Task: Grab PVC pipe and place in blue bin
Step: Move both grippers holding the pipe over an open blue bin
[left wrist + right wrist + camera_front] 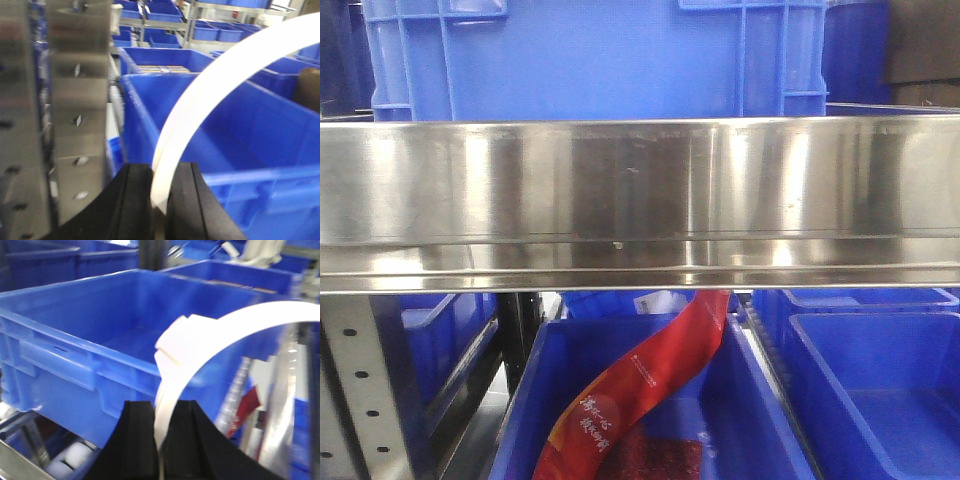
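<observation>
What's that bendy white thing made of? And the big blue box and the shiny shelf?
The PVC pipe looks like smooth, matte white plastic: it curves in an arc without creasing. The blue bin seems to be hard moulded plastic, slightly glossy, with ribs and a thick rim. The shelf edge looks like brushed steel, since it gives blurry, mirror-like reflections.

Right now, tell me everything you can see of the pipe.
The pipe is a slim, flat-looking white plastic strip bent in a smooth arc. It rises from between the left gripper's jaws and sweeps up to the right in front of a blue bin. The right gripper pinches a like white arc with a blunt, squared end; whether it is one piece, I cannot tell. The front view does not show it.
</observation>
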Motion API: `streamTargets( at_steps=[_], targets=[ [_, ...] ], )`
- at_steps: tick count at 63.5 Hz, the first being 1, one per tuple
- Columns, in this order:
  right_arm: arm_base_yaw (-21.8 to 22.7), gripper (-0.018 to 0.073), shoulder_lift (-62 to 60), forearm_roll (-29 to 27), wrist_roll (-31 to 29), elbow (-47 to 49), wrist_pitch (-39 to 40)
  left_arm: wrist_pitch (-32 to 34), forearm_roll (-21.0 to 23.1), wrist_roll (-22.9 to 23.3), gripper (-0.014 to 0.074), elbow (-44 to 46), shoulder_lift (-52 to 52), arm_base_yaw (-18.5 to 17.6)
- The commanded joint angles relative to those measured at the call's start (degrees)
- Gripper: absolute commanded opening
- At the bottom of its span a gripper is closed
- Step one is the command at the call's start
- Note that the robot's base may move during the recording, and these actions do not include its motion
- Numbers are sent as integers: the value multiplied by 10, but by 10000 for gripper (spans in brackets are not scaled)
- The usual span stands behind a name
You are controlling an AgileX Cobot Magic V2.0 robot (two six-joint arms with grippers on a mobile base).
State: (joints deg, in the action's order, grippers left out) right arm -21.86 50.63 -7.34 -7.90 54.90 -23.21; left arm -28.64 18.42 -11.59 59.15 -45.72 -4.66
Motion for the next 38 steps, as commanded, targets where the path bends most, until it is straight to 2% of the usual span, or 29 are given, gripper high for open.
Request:
streamTargets(
  at_steps=[1,5,18,24,29,31,38],
  targets=[
    [-22,-162,58,-1,-6,42,18,-27,20,-6,-111,54,-37,-12],
    [-32,-162,94,-1,-6,73,18,-41,20,-17,-111,83,-68,-28],
    [-46,-162,179,-5,-6,165,18,-39,14,-20,-111,169,-161,-112],
    [-46,-162,203,-10,-6,202,18,-38,-27,-20,-111,210,-207,-153],
    [-46,-162,218,-12,-6,227,18,-44,-42,-19,-111,250,-252,-176],
    [-46,-162,222,-17,-6,236,16,-52,-42,-12,-111,268,-272,-179],
    [-46,-162,231,-50,-6,258,-11,-104,-46,64,-111,334,-331,-179]
  ],
)
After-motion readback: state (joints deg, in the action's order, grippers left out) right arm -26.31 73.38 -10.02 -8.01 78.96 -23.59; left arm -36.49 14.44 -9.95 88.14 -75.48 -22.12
